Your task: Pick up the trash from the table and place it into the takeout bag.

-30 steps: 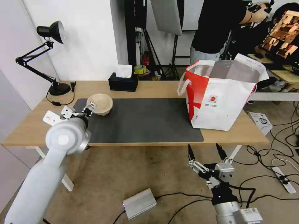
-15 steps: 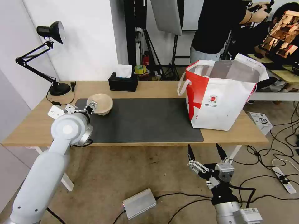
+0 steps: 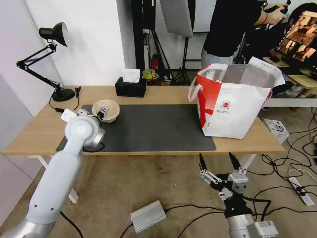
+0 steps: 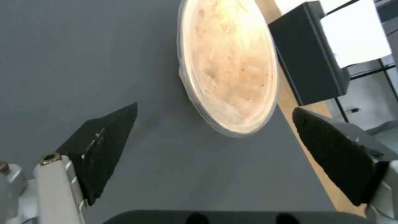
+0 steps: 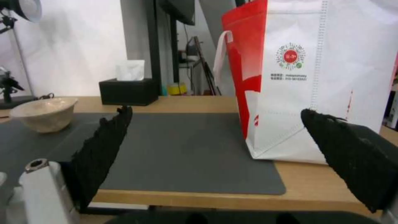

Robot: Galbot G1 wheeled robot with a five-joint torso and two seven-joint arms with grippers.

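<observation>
Bare concrete floor strewn with cables lies nearest, and low over it, in front of the table's (image 3: 158, 96) near edge, the right gripper (image 3: 218, 161) is parked with its fingers spread wide and nothing in them. Farther in, on the dark grey mat (image 3: 155, 129), the left gripper (image 4: 215, 140) hangs with its jaws wide apart and empty, the shallow beige paper bowl (image 4: 228, 65) lying just beyond the fingertips, opposite the gap rather than within it and untouched. Beyond the bowl sits the black tissue box (image 3: 130, 86), while the white and red takeout bag (image 3: 234, 102) stands open at the table's right end, well apart from the bowl.
</observation>
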